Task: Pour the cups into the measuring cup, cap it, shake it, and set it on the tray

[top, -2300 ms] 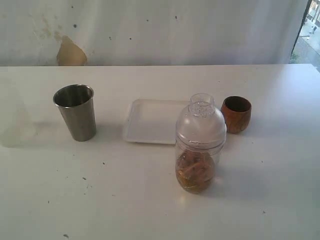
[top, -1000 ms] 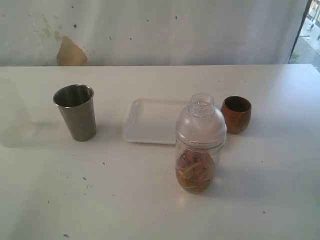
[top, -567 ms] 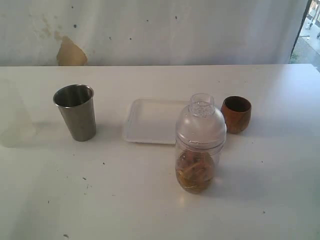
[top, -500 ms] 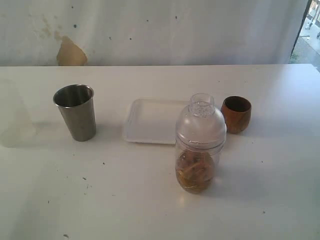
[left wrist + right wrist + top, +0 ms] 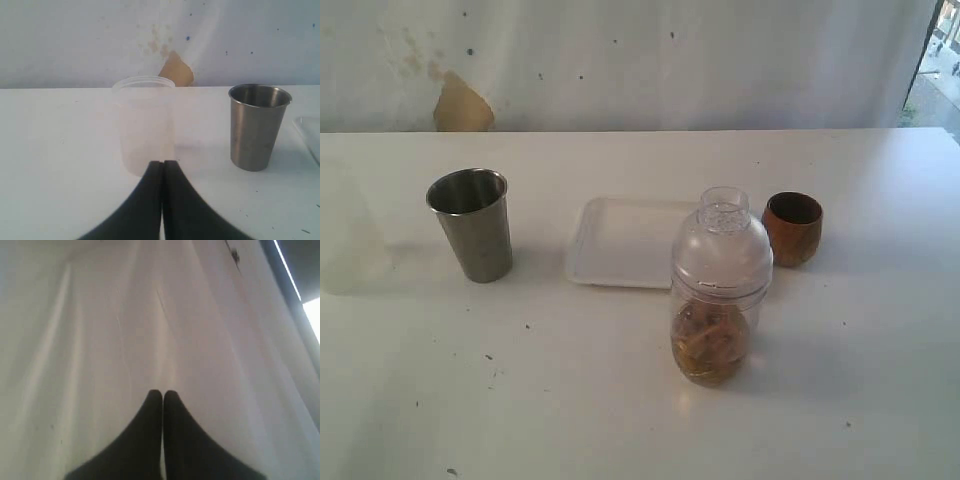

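Toward the front edge of the white worktop [image 5: 520, 400], a little right of its middle, stands the tall clear plastic cylindrical measuring cup [image 5: 712, 340]. It is upright and closed by a clear domed cap [image 5: 722, 255] with a small round knob on top. Its lower part holds amber-brown contents [image 5: 710, 348], lumpy pieces in what looks like liquid; what they are cannot be told.

Behind it, toward the rear edge, lies the flat, shallow white rectangular tray [image 5: 615, 245], its visible floor bare. The measuring cup rests on the worktop in front of the tray's right end, not on the tray.

Beside the tray's right end, nearer the right edge, sits the short rounded brown wooden cup [image 5: 792, 228], mouth up. Its inside is dark and what it holds cannot be made out. Toward the left edge, well apart from the tray, stands the tall tapered stainless-steel tumbler [image 5: 470, 225], also upright, with its inside in shadow. Closest to the left edge is a faint milky translucent cup [image 5: 350, 240], upright, with nothing showing through its walls.

The left gripper [image 5: 162, 165] has its black fingers pressed together with nothing between them. It is well above the worktop and aimed at the base of the translucent cup; whether it touches cannot be told. The right gripper [image 5: 163, 395] is likewise pressed together and holds nothing. It faces a pale creased backdrop [image 5: 125, 315].
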Robot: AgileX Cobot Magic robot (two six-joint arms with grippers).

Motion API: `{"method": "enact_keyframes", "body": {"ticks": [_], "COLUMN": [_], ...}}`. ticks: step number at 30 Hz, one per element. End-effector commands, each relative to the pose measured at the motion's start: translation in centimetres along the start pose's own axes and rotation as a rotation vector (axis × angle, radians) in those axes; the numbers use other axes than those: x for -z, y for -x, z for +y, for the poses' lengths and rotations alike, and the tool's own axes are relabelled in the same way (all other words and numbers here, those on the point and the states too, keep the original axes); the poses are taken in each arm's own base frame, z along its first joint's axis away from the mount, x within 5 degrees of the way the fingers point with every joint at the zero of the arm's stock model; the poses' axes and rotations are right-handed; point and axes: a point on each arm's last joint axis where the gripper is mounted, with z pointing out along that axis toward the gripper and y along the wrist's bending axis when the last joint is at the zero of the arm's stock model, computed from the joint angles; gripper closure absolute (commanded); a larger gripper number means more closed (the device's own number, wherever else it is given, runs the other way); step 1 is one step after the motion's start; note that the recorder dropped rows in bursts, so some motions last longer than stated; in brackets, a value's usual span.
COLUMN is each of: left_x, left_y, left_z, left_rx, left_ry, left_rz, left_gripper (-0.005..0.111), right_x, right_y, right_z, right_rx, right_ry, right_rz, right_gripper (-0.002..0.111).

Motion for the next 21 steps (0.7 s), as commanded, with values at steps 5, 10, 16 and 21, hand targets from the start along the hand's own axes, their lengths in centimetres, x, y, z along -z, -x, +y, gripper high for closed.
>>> {"method": "enact_keyframes", "body": {"ticks": [5,10,16,21], "left_x": [0.0,0.0,0.0,0.0], "left_y": [-0.2,-0.2,-0.2,-0.2], "left_z": [0.0,0.0,0.0,0.0], "left_rx": [-0.002,-0.002,-0.002,-0.002], "left_ry": [0.005,0.005,0.005,0.005], "left_rz": [0.002,0.002,0.002,0.002], "left_gripper": [0.106,0.106,0.106,0.106], "right_x": [-5.1,-10.8,-17.3,-20.7], "right_y": [5.9,6.7,4.6,2.2], "right_z": [2.8,3.1,2.9,4.0], "right_rx": [0.149,0.383,0.289,0.230], "right_ry": [-0.053,-0.092,-0.151,0.018], "right_rz": [0.275,0.608,0.969,1.212], "right_gripper": [0.108,0.096,0.070,0.048]}}
